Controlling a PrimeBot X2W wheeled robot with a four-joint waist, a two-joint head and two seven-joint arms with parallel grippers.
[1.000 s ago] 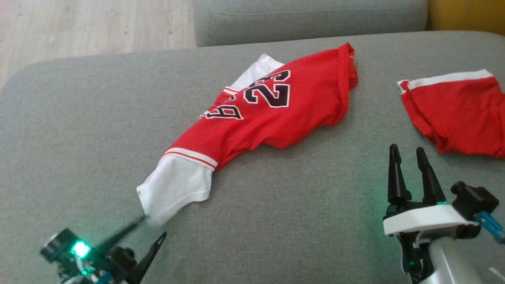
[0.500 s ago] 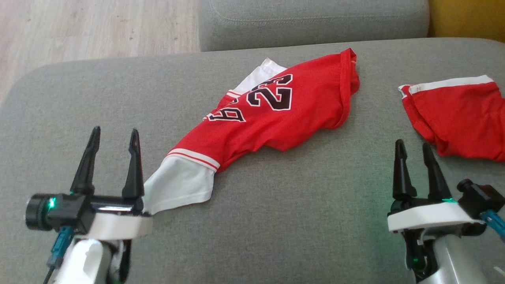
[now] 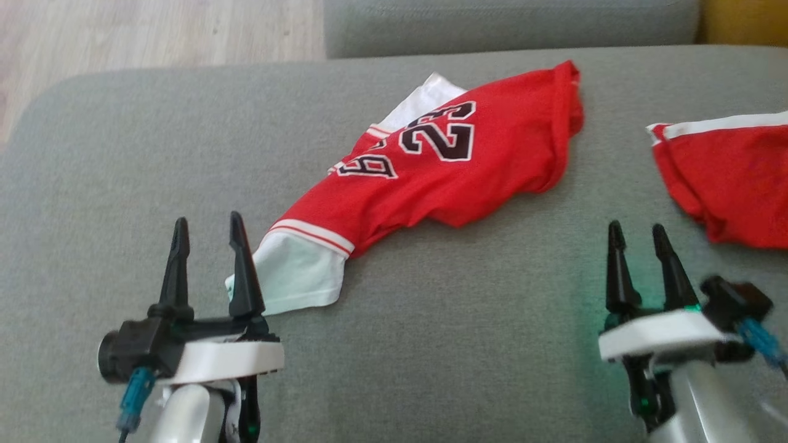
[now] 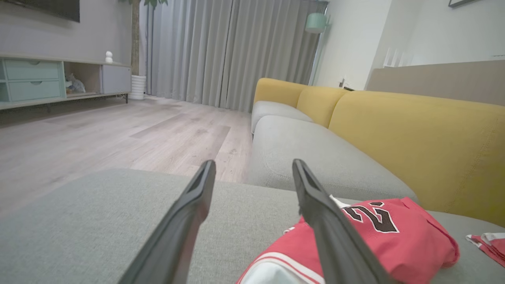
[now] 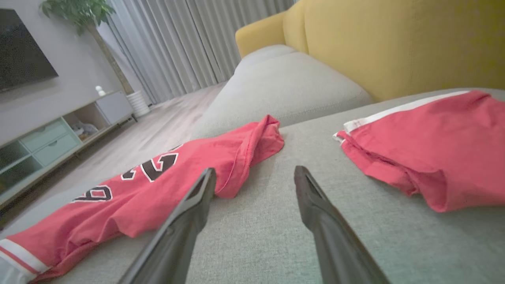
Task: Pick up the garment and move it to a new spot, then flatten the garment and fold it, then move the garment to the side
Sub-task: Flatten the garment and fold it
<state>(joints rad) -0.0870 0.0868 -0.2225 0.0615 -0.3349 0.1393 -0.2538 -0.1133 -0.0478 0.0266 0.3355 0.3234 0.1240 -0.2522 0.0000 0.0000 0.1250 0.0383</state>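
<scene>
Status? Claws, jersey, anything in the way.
Left claw open, empty, beside white sleeve. Right claw open, empty, over bare cushion. Jersey crumpled, not folded. Second red garment apart at right; nothing blocking.

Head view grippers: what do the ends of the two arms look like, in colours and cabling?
Left gripper and right gripper match: two long black tapering fingers on a white collar, a silvery forearm below, a black camera pod on the outer side with a blue cable. Green light glows at the right one's base.

Grey cushion (image 3: pixel 431 344) spans frame; red shorts (image 3: pixel 732 178) at right edge; wood floor (image 3: pixel 154 31) upper left; yellow backrest (image 3: pixel 745 18) upper right.
</scene>
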